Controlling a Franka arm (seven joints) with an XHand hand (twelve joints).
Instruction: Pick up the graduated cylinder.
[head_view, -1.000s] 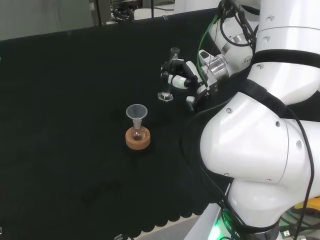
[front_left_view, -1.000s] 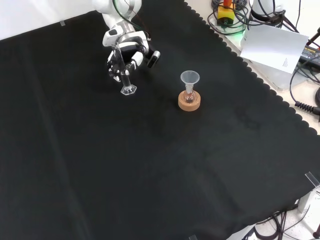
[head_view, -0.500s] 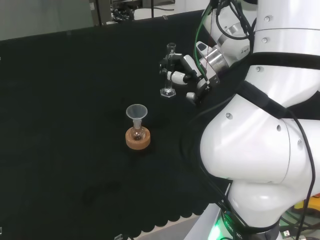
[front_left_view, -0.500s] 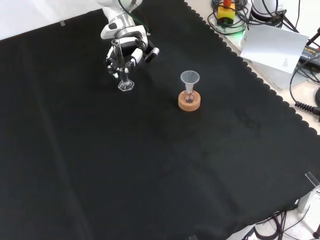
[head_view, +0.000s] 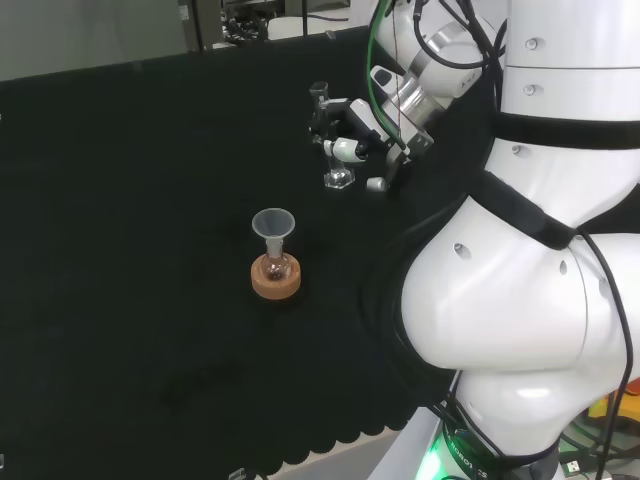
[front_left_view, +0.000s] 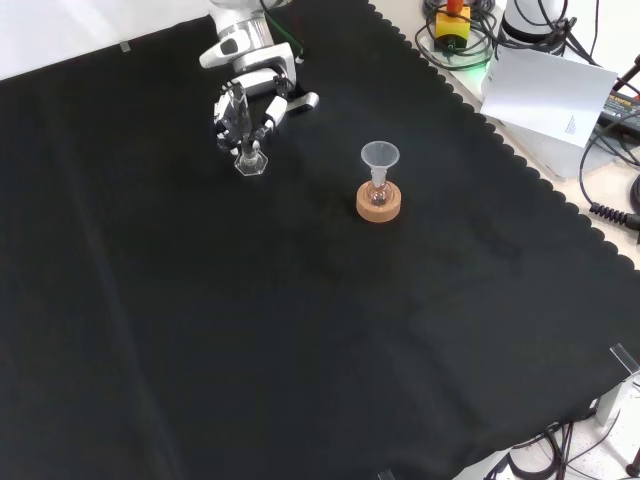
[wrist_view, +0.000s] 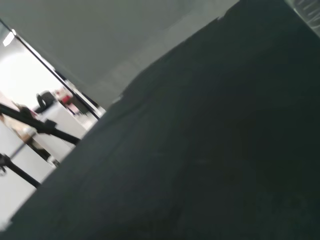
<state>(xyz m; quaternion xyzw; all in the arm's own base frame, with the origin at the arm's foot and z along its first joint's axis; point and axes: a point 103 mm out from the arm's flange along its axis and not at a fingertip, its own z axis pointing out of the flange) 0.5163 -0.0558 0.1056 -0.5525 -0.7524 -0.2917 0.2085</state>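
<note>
Gripping the graduated cylinder (head_view: 330, 135) w/ fingers curled round its tube, the hand (head_view: 352, 135) holds it tilted near the far side of the tabletop (front_left_view: 300, 330) in the front view. Cylinder's hexagonal foot (front_left_view: 250, 163) is clear of the cloth. So: grasp done, lift done, tilting underway; what's left is bringing it to the funnel to pour. A funnel (front_left_view: 379, 156) sits in a small flask on a cork ring (front_left_view: 379, 204), well apart, untouched.
</note>
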